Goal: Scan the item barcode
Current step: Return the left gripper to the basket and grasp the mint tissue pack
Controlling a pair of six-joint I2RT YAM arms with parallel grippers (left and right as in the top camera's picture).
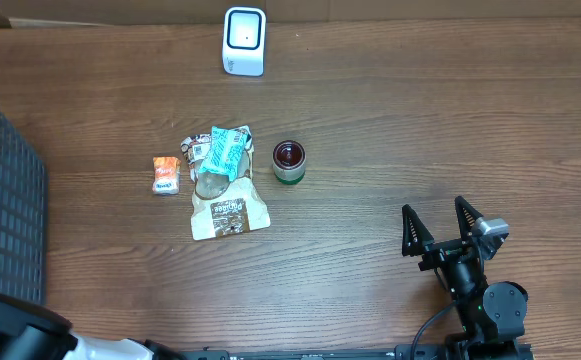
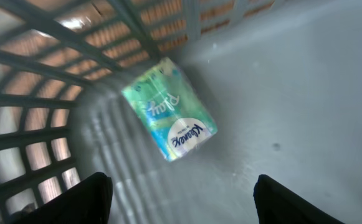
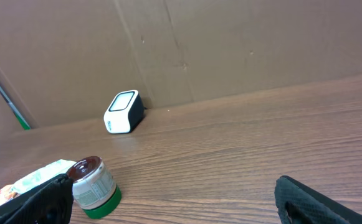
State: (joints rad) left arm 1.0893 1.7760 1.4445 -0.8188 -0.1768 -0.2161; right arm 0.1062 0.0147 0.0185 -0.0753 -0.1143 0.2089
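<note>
Tissue pack (image 2: pixel 169 118), blurred, seemingly lies loose on the floor of the grey basket (image 2: pixel 37 99). Left gripper (image 2: pixel 187 194) hangs above it, jaws spread wide, holding nothing. Right gripper (image 1: pixel 434 208) stands fully open and empty, well apart from the jar (image 1: pixel 289 161), snack packets (image 1: pixel 225 185) and white scanner (image 1: pixel 244 40).

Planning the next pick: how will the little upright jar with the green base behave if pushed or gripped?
The jar looks rigid, so it probably won't deform. Its round, smooth wall may slip when gripped. Knocked over, it would likely roll.
</note>
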